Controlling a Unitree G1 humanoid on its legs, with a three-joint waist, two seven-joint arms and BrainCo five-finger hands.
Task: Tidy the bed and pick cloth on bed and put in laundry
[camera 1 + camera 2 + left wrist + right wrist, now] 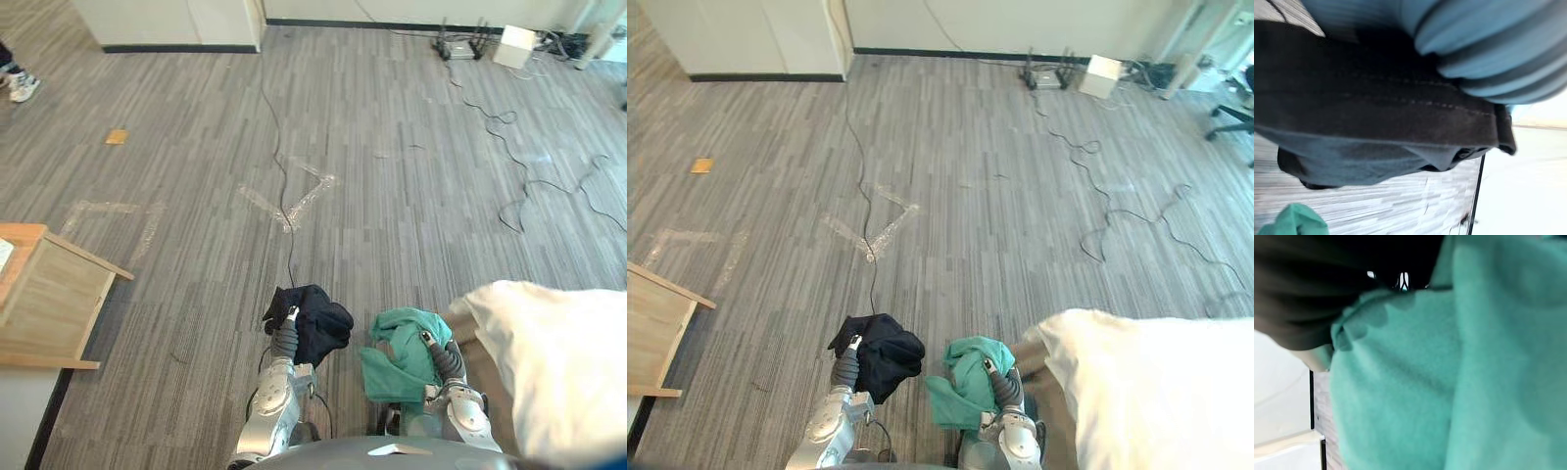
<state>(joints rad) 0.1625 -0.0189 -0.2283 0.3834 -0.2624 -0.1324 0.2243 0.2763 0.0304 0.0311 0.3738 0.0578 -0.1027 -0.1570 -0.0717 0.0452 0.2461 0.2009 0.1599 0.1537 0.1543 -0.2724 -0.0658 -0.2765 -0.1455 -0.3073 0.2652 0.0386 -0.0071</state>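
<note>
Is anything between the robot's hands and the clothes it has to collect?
Nothing visible. The dark cloth sits right on the left hand and the green cloth on the right hand.

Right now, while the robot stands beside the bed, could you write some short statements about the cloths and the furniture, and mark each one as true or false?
1. The dark cloth is up at the left hand. True.
2. The green cloth lies spread flat on the bed. False: it is bunched at the right hand, over the floor and beside the white bedding.
3. The white bedding is on the robot's right side. True.
4. The wooden furniture stands on the robot's right side. False: it stands on the robot's left, across the floor from the bedding.
</note>
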